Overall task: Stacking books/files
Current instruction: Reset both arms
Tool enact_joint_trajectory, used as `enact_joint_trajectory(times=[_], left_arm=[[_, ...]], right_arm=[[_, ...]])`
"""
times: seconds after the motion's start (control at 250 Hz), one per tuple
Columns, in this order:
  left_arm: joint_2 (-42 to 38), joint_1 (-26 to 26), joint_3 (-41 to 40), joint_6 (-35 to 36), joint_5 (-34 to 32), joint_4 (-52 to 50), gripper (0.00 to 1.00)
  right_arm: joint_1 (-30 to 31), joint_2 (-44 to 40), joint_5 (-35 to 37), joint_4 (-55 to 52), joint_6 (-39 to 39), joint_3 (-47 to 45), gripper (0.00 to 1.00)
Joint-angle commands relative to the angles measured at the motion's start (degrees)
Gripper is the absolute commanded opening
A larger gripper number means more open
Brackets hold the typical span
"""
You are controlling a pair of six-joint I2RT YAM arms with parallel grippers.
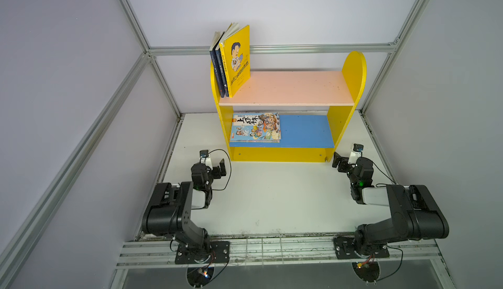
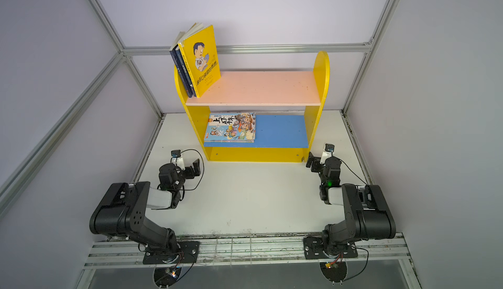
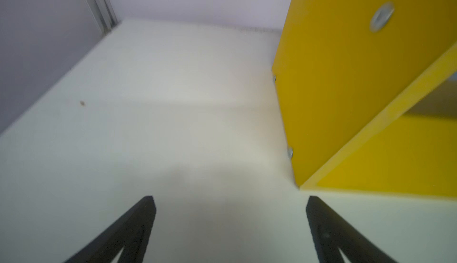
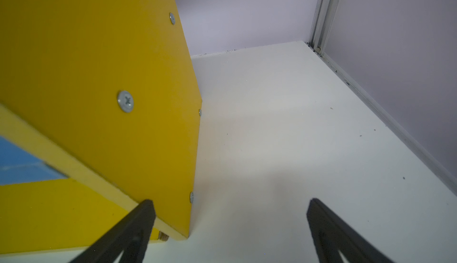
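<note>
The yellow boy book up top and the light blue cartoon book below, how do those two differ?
The yellow boy book stands upright on the pink shelf, leaning on the navy books; the light blue cartoon book lies flat, cover up, on the blue shelf. The yellow boy book's cover shows one figure on plain yellow; the light blue cartoon book's cover is crowded with characters. Both sit at the bookcase's left end, untouched.

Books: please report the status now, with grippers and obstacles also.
Left gripper and right gripper open, empty. Cartoon books stacked flat on blue shelf; yellow book, navy books standing on pink shelf. Nothing blocking.
</note>
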Motion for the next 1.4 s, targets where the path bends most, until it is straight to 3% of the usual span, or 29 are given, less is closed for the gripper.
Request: enact_joint_trajectory(times=[0.0, 0.068, 0.236, 0.316, 0.696, 0.84, 0.992, 1.068, 1.396], left_arm=[[0.6, -0.4, 1.3, -0.2, -0.5, 8.9, 1.0], [-0.3, -0.4, 3.7, -0.3, -0.7, 2.7, 1.0], [0.0, -0.8, 5.6, -0.2, -1.4, -0.3, 1.0], [0.0, -0.8, 5.6, -0.2, -1.4, -0.1, 1.0], [0.1, -1.0, 6.6, 0.4, -0.8, -1.9, 1.0], [0.1, -1.0, 6.6, 0.4, -0.8, -1.9, 1.0], [0.1, -1.0, 6.6, 0.5, -0.7, -1.9, 1.0], [0.1, -1.1, 6.6, 0.4, -0.8, -1.9, 1.0], [0.1, -1.0, 6.6, 0.5, -0.8, -1.9, 1.0]], right_arm=[[0.2, 0.2, 0.1, -0.8, -0.6, 0.5, 1.0], [0.3, 0.1, 0.2, -1.2, -0.7, 0.6, 1.0], [0.6, 0.2, 0.4, -2.3, -1.1, 1.3, 1.0], [5.3, 0.0, 6.6, -7.7, -5.3, 3.6, 1.0], [5.6, -0.2, 7.1, 0.6, -5.8, -0.5, 1.0], [5.5, 0.5, 19.6, 9.0, -1.2, -4.5, 1.0], [5.7, 0.0, 16.6, -3.3, -1.7, 1.6, 1.0], [6.1, 0.6, 15.7, 0.5, -3.4, 0.1, 1.0], [6.1, 0.5, 15.8, -1.5, -3.3, 1.1, 1.0]])
